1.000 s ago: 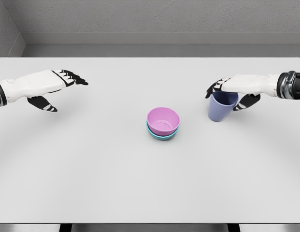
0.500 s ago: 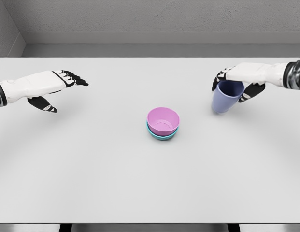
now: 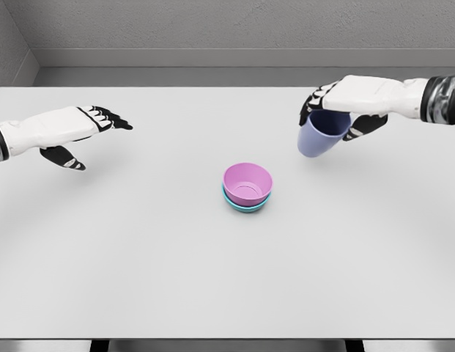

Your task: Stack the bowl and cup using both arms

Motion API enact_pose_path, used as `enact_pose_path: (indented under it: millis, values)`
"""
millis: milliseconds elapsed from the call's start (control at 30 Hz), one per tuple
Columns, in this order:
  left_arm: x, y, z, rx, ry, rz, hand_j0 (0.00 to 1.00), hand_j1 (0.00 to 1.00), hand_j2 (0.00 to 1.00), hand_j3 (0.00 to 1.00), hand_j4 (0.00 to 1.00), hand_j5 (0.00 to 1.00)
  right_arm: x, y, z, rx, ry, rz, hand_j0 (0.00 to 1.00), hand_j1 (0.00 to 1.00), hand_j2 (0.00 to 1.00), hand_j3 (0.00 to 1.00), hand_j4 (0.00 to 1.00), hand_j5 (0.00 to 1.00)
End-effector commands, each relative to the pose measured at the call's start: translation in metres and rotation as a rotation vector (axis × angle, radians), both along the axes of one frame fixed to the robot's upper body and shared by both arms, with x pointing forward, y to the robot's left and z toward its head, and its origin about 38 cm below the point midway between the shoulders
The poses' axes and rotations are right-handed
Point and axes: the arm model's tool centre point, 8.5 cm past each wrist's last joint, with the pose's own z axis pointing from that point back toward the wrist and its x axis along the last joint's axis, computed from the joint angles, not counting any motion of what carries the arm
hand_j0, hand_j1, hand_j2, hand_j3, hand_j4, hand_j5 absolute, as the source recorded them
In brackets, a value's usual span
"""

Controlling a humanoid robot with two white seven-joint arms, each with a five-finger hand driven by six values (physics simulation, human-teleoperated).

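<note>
Left hand (image 3: 75, 136), at the far left above the counter (image 3: 139, 257), fingers spread and relaxed, holding nothing, well apart from everything else; near the middle of the counter, a pink bowl (image 3: 248, 182) nested inside a teal bowl (image 3: 245, 205), only the teal rim showing beneath it, so the bowl half of the stack appears done; to the right and farther back, a lavender cup (image 3: 319, 136) held clear of the counter by the right hand (image 3: 344, 106), whose fingers close around the cup's rim from above, the cup hanging slightly tilted with its base toward the bowls. Likely remaining step: carry the cup over the pink bowl and set it inside. Risks, as judged from this arrangement: a grasp confined to the rim gives little control over tilt, so the cup could swing or slip during travel; a tilted base could catch the near rim of the pink bowl and push both bowls along the counter, since the left hand is too far away to steady them; releasing too high or off-centre could let the cup topple out of the bowl
</note>
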Motion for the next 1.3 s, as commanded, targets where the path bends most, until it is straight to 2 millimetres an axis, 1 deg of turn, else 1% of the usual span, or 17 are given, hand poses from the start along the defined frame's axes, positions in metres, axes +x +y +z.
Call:
enact_pose_path:
  millis: [0, 33, 133, 200, 367, 467, 567, 733, 933, 1067, 1133, 1267]
  values:
    - [0.0, 0.001, 0.001, -0.005, 0.0, 0.005, 1.0, 1.0, 1.0, 1.0, 1.0, 1.0, -0.012, 0.019, 0.008, 0.008, -0.024, 0.067, 0.64, 0.64, 0.64, 0.64, 0.64, 0.64]
    - [0.0, 0.002, 0.001, -0.004, 0.001, 0.007, 1.0, 1.0, 1.0, 1.0, 1.0, 1.0, -0.015, 0.023, 0.009, 0.007, -0.03, 0.083, 0.64, 0.64, 0.64, 0.64, 0.64, 0.64]
    - [0.0, 0.002, 0.001, -0.005, 0.001, 0.006, 1.0, 1.0, 1.0, 1.0, 1.0, 1.0, -0.018, 0.026, 0.018, 0.002, -0.053, 0.096, 0.64, 0.64, 0.64, 0.64, 0.64, 0.64]
    - [0.0, 0.002, 0.001, -0.005, 0.001, 0.006, 1.0, 1.0, 1.0, 1.0, 1.0, 1.0, -0.021, 0.03, 0.018, 0.006, -0.055, 0.11, 0.65, 0.65, 0.65, 0.65, 0.65, 0.65]
    - [0.0, 0.001, 0.001, -0.006, 0.001, 0.005, 1.0, 1.0, 1.0, 1.0, 1.0, 1.0, -0.04, 0.051, 0.021, 0.01, -0.071, 0.196, 0.65, 0.65, 0.65, 0.65, 0.65, 0.65]
    - [0.0, 0.001, 0.0, -0.005, 0.001, 0.005, 1.0, 1.0, 1.0, 1.0, 1.0, 1.0, -0.041, 0.055, 0.018, 0.009, -0.065, 0.211, 0.65, 0.65, 0.65, 0.65, 0.65, 0.65]
    - [0.001, -0.001, 0.0, 0.001, -0.003, 0.001, 1.0, 1.0, 1.0, 1.0, 1.0, 1.0, -0.043, 0.065, 0.012, 0.017, -0.053, 0.245, 0.65, 0.65, 0.65, 0.65, 0.65, 0.65]
    - [0.001, -0.002, 0.001, 0.0, -0.007, -0.003, 1.0, 1.0, 1.0, 1.0, 1.0, 1.0, -0.044, 0.079, 0.009, 0.036, -0.046, 0.275, 0.65, 0.65, 0.65, 0.65, 0.65, 0.65]
    - [0.001, -0.002, 0.001, 0.002, -0.007, -0.002, 1.0, 1.0, 1.0, 1.0, 1.0, 1.0, -0.048, 0.097, -0.008, 0.033, -0.006, 0.316, 0.65, 0.65, 0.65, 0.65, 0.65, 0.65]
    - [0.001, -0.002, 0.001, 0.002, -0.007, -0.002, 1.0, 1.0, 1.0, 1.0, 1.0, 1.0, -0.045, 0.1, -0.011, 0.024, -0.009, 0.308, 0.65, 0.65, 0.65, 0.65, 0.65, 0.65]
    - [0.001, -0.002, 0.001, 0.002, -0.007, -0.002, 1.0, 1.0, 1.0, 1.0, 1.0, 1.0, -0.042, 0.098, -0.012, 0.018, -0.009, 0.296, 0.65, 0.65, 0.65, 0.65, 0.65, 0.65]
    - [0.001, -0.002, 0.001, 0.002, -0.007, -0.002, 1.0, 1.0, 1.0, 1.0, 1.0, 1.0, -0.036, 0.097, -0.021, 0.007, 0.008, 0.28, 0.65, 0.65, 0.65, 0.65, 0.65, 0.65]
